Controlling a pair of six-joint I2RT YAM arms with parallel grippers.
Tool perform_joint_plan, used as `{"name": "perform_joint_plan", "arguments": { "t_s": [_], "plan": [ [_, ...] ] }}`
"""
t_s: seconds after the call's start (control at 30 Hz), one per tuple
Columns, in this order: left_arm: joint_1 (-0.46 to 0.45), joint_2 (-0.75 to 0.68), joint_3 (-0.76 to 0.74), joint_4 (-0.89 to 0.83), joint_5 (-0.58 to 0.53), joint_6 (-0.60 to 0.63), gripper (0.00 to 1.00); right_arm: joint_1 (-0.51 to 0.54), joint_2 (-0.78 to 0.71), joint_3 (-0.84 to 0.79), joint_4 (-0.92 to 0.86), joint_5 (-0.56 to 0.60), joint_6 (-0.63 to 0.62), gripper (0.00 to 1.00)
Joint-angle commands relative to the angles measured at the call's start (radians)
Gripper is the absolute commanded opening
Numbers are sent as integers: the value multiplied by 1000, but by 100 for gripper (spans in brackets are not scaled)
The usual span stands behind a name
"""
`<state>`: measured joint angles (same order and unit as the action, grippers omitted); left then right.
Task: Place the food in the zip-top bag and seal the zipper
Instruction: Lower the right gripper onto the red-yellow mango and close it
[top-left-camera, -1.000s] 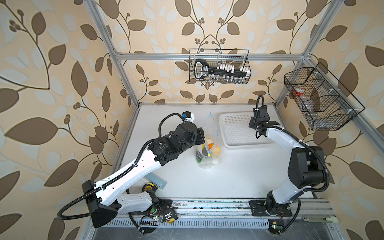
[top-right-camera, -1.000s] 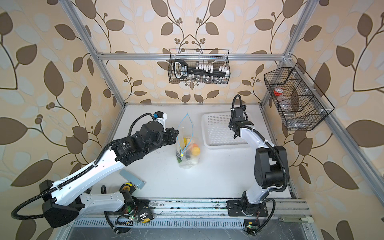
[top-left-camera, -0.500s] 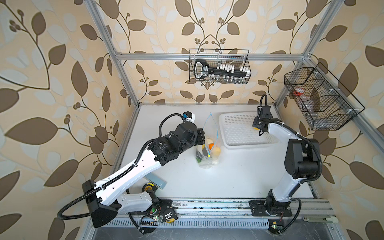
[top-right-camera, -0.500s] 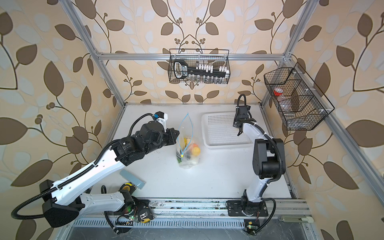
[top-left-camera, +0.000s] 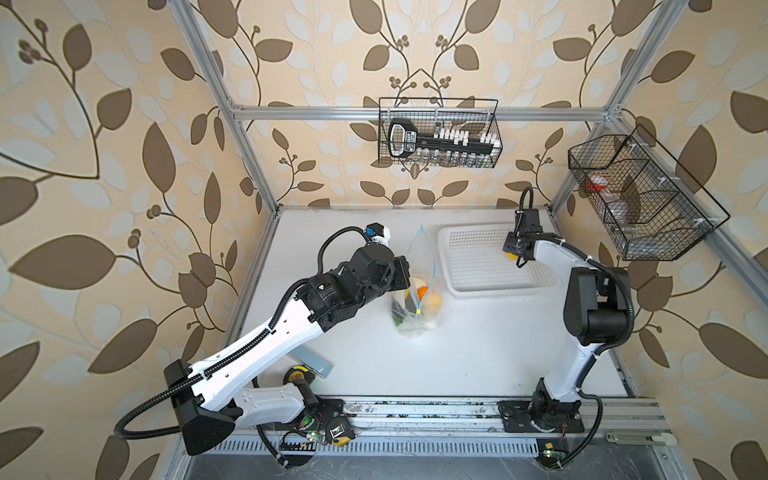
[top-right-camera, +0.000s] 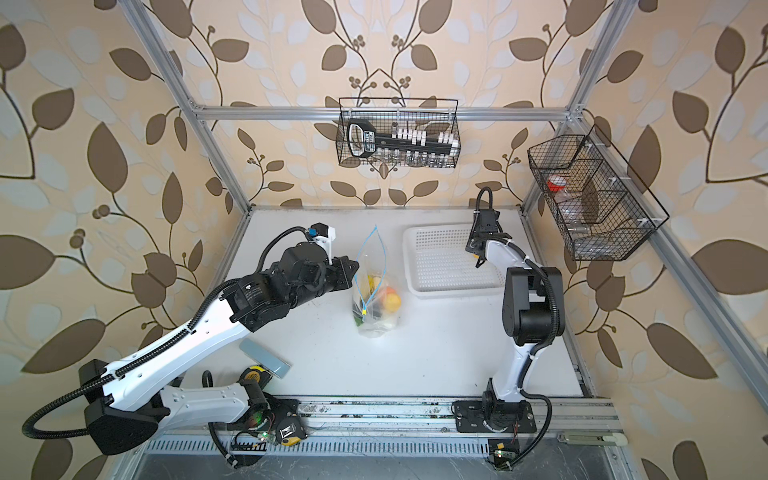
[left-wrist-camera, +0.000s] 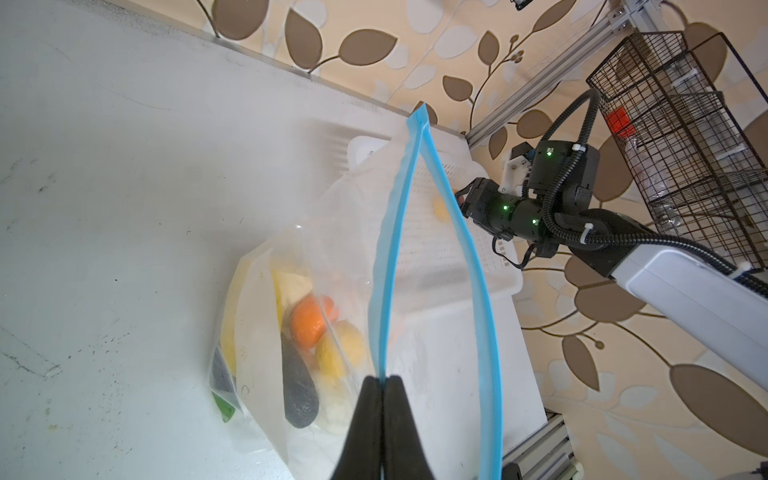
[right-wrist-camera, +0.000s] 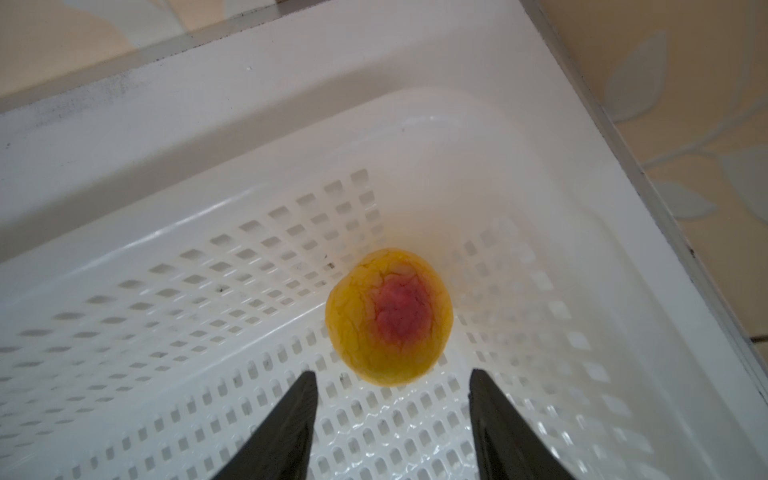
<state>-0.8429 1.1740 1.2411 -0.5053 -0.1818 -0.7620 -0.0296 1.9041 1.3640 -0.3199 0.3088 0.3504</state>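
Clear crinkly zip-top bag (top-left-camera: 415, 324) stood mid-table just beside white basket (top-left-camera: 478, 270), its blue zipper (left-wrist-camera: 392, 249) gaping in 2 strips, w/ orange (left-wrist-camera: 307, 324) & dark piece (left-wrist-camera: 297, 386) inside. L gripper (left-wrist-camera: 381, 399) was pinched tight on 1 zipper strip; R gripper (right-wrist-camera: 391, 374) hung w/ fingers apart over yellow-pink peach (right-wrist-camera: 388, 316) in basket. Other food (left-wrist-camera: 332, 411) low in bag was blurred behind plastic.

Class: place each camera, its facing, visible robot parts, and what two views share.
Both top views: overhead, facing down on white table; left arm, right arm show.
Left wrist: faces clear zip-top bag; left gripper shut on light-blue zipper strip.
Right wrist: faces yellow-pink peach in white perforated basket; right gripper open.
Both wrist views share the basket.
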Motion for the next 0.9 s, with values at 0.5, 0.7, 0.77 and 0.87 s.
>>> {"name": "perform_joint_plan", "arguments": {
  "t_s": [0.5, 0.7, 0.77, 0.87],
  "plan": [
    [9, -20, -6, 17, 9, 4, 0, -14, 144, 150, -73, -28, -5, 68],
    [9, -20, -7, 15, 10, 4, 0, -24, 216, 234, -110, -51, -10, 67],
    [10, -23, -6, 14, 5, 6, 0, -23, 227, 245, -114, -61, -10, 66],
    [10, -28, -8, 14, 2, 7, 0, -23, 233, 250, -115, -80, -8, 65]
  ]
}}
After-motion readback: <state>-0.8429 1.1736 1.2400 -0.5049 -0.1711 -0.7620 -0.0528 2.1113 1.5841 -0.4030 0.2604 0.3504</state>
